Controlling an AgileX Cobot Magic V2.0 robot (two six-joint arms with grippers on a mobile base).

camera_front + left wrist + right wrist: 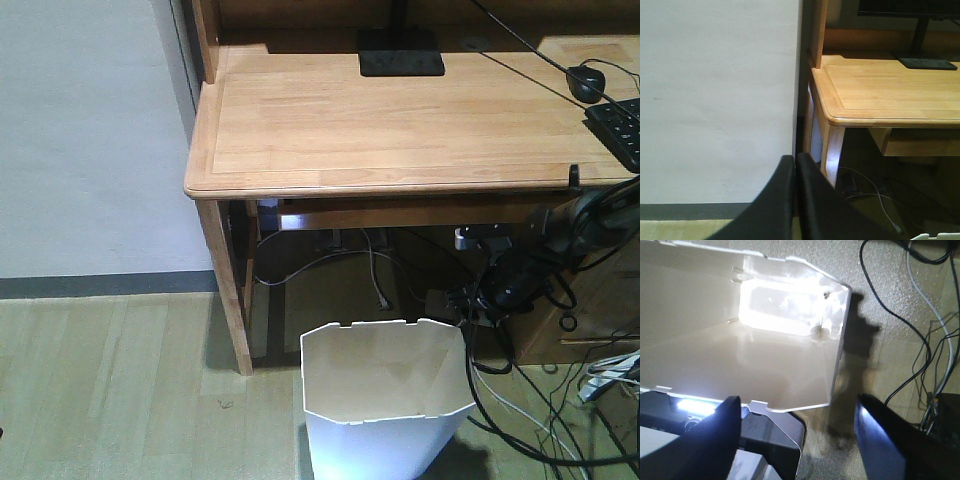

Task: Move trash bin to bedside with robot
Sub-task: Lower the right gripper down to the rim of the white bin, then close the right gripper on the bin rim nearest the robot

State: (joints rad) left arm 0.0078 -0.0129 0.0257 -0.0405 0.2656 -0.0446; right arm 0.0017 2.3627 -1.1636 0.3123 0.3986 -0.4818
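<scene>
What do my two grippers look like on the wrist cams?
Left gripper: two smooth black fingers tapering to narrow tips. Right gripper: broad dark fingers, glossy with a bluish sheen under glare. No markings or cables visible on either.

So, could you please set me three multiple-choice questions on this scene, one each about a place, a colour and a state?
1. Where does the trash bin stand?
A) on the floor by the wooden desk
B) on top of the desk
C) on a chair

2. What colour is the trash bin?
A) black
B) white
C) green

3. How is the right gripper?
A) shut
B) shut on a cable
C) open

Answers: 1 A, the front view shows it on the floor near the desk's leg; 2 B, its walls are white; 3 C, its fingers stand wide apart above the bin's rim.
</scene>
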